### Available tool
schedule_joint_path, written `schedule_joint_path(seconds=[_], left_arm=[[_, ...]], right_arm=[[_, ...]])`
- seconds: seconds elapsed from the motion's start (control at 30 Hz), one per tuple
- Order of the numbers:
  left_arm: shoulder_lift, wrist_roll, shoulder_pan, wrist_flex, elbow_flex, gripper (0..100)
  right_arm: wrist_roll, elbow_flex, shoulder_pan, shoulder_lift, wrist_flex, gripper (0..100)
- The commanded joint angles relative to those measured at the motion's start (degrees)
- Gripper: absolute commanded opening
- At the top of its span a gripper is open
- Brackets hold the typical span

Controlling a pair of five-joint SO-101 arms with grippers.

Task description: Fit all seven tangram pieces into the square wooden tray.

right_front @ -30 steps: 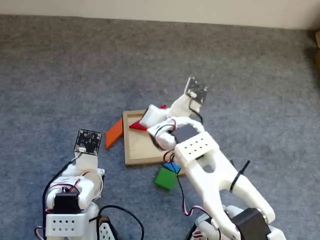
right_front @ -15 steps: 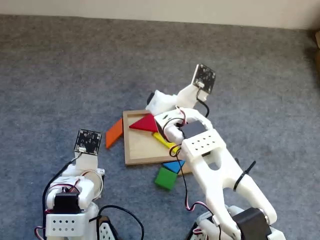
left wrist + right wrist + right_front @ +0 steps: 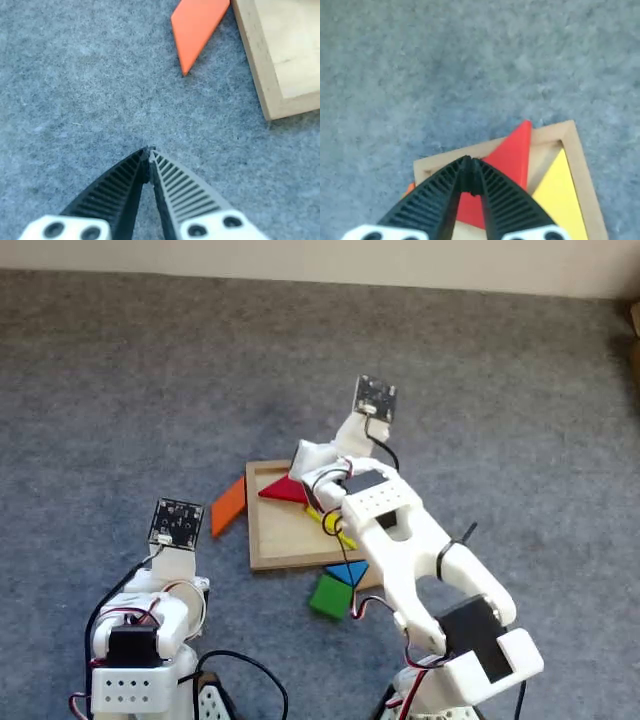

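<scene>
The square wooden tray (image 3: pixel 262 540) lies mid-table. A red triangle (image 3: pixel 284 490) rests at its far side, one tip lying over the tray's rim (image 3: pixel 555 132). A yellow piece (image 3: pixel 330 523) lies inside next to it. An orange piece (image 3: pixel 230 503) sits on the carpet left of the tray. A blue triangle (image 3: pixel 348 571) and a green square (image 3: pixel 328 595) lie at the tray's near right corner. My right gripper (image 3: pixel 469 172) is shut with nothing in it, over the red triangle (image 3: pixel 510 157) near the tray's far edge. My left gripper (image 3: pixel 149 152) is shut over bare carpet, short of the orange piece (image 3: pixel 200 25).
Grey carpet covers the table. The right arm (image 3: pixel 400 540) stretches over the tray's right side and hides part of it. The left arm's base (image 3: pixel 135 650) stands at the near left. Open carpet lies beyond the tray and to the left.
The right gripper drew back off the red triangle toward the tray's far right corner, then swung left again to the far edge. The left arm has stayed put.
</scene>
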Motion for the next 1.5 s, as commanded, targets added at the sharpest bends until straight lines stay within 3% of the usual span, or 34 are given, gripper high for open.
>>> schedule_joint_path(seconds=[0.0,0.23,0.53,1.13,1.47], left_arm=[[-1.5,0.2,-0.7,0.4,1.2,1],[-1.5,0.2,-0.7,0.4,1.2,1],[-1.5,0.2,-0.7,0.4,1.2,1],[-1.5,0.2,-0.7,0.4,1.2,1],[-1.5,0.2,-0.7,0.4,1.2,1]], right_arm=[[1.2,-4.0,0.6,-0.4,-1.5,0.4],[1.3,-3.3,0.2,-0.1,-10.2,0.4],[1.3,-2.9,0.9,6.3,-8.7,0.4],[1.4,-1.7,2.2,6.1,5.2,0.4],[1.4,3.3,2.2,-8.3,5.5,0.4]])
